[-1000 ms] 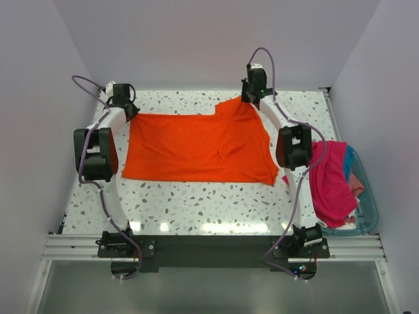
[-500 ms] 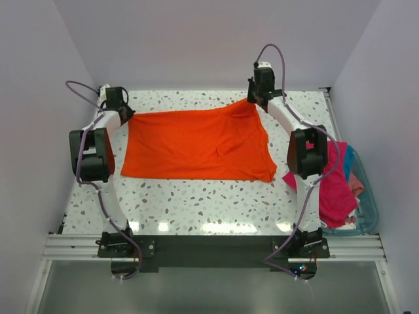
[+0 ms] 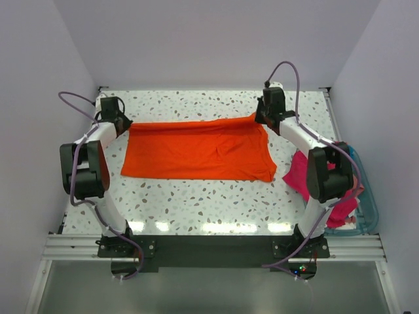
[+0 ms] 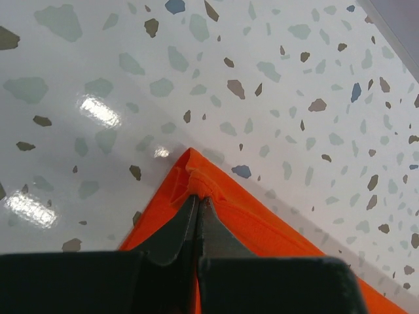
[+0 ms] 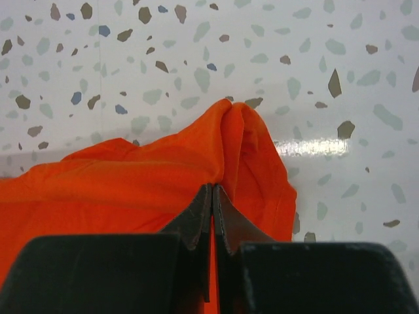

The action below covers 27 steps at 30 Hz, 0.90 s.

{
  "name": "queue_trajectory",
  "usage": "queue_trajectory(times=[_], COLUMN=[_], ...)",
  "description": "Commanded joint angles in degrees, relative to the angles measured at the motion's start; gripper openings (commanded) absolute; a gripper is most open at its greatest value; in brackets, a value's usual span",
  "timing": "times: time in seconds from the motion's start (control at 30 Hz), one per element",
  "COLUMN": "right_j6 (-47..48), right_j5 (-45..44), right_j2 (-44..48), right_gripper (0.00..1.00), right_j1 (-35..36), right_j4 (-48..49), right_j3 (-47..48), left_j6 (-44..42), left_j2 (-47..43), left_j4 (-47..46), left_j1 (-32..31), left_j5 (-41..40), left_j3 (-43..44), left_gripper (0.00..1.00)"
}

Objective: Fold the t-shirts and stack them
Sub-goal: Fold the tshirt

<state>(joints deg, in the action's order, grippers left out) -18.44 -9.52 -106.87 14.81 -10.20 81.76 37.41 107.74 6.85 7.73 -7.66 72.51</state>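
Observation:
The bright orange t-shirt [image 3: 196, 149] lies spread across the middle of the speckled table. My left gripper [image 3: 122, 123] is shut on its far left corner, seen pinched in the left wrist view [image 4: 198, 196] with orange cloth [image 4: 262, 229] around the tips. My right gripper [image 3: 260, 118] is shut on its far right corner, where the cloth [image 5: 131, 183] bunches at the tips [image 5: 213, 188]. A magenta-pink t-shirt [image 3: 330, 193] hangs out of the teal bin [image 3: 370, 209] at the right, partly hidden by my right arm. The paler pink shirt is not clearly visible.
The teal bin stands on the table's right end, close to my right arm's elbow. Bare speckled table [image 3: 209, 203] shows in front of the orange shirt and behind it [image 3: 190, 104]. Grey walls close in the back and both sides.
Both grippers have moved outward and toward the near side with the shirt's far corners. The raised right corner has gone higher and the shirt's far edge now lies straighter and nearer.

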Motion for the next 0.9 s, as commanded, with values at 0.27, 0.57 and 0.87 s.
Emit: queue_trajectory(times=[0.27,0.57,0.87], right_j6=[-4.8,-8.5,-6.2], right_j5=[-3.0,-0.4,1.3], right_j2=[16.5,24.2,28.7], right_gripper=[0.0,0.0,0.53], right_j1=[3.2,4.7,5.0], right_j4=[4.5,7.9,6.8], right_j3=[-15.2,-30.7,-32.0], left_j6=[1.8,5.9,6.6], left_j2=[-14.0,-20.8,-25.3], left_j4=[-0.6,1.7,-0.3], left_j1=[1.1,1.1,1.1], left_j5=[-2.4,-5.3,-3.2], left_j3=[-12.1,-21.7,-24.6], left_gripper=[0.0,0.08,0.6])
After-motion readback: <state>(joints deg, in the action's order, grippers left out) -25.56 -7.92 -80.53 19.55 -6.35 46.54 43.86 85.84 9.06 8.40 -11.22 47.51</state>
